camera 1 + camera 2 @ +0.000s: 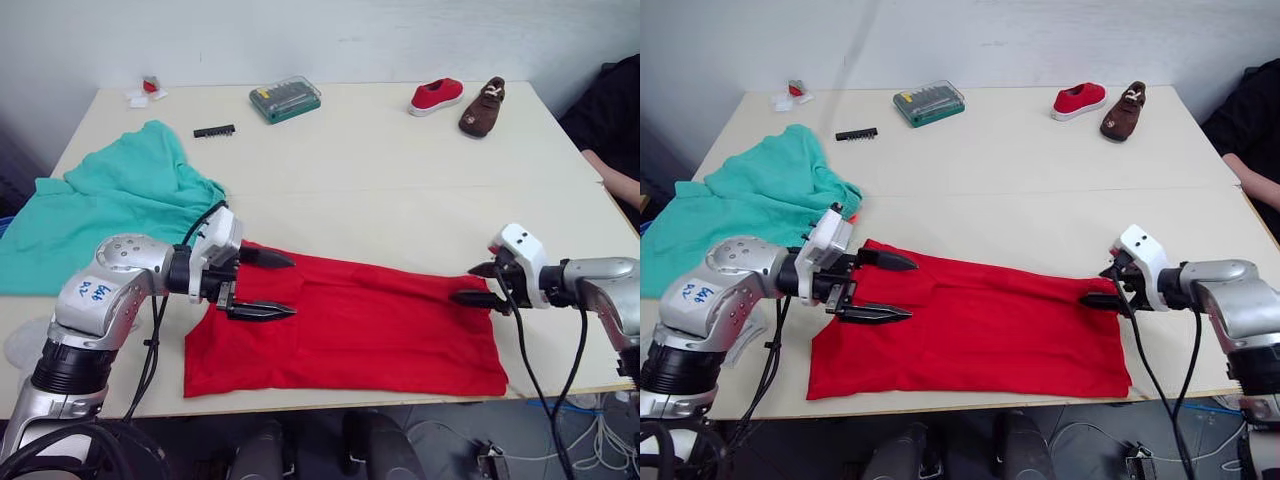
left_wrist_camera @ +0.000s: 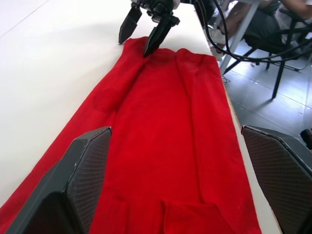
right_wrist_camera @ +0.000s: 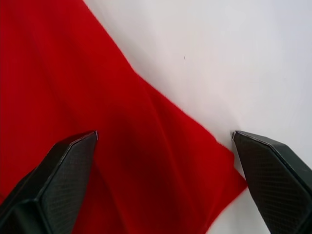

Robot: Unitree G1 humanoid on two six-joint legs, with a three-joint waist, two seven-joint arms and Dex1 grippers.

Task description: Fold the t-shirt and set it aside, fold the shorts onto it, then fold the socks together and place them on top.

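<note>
The red t-shirt (image 1: pixel 370 330) lies folded into a long flat band along the table's near edge. My left gripper (image 1: pixel 292 287) hovers open over the shirt's left end, one finger above the far edge and one over the cloth. At the shirt's far right corner my right gripper (image 1: pixel 463 283) is open too, with the corner (image 3: pixel 214 156) between its fingers. The left wrist view looks down the length of the shirt (image 2: pixel 165 146) to the right gripper (image 2: pixel 146 31). The teal shorts (image 1: pixel 110 205) lie crumpled at the left. A pale grey shape (image 1: pixel 22 345) by my left arm may be the socks.
At the back of the table (image 1: pixel 400 190) are a green bit case (image 1: pixel 285 99), a black bit strip (image 1: pixel 214 131), a red shoe (image 1: pixel 436 95), a brown shoe (image 1: pixel 483 107) and a small white and red item (image 1: pixel 148 90). A person's arm (image 1: pixel 612 178) shows at the right edge.
</note>
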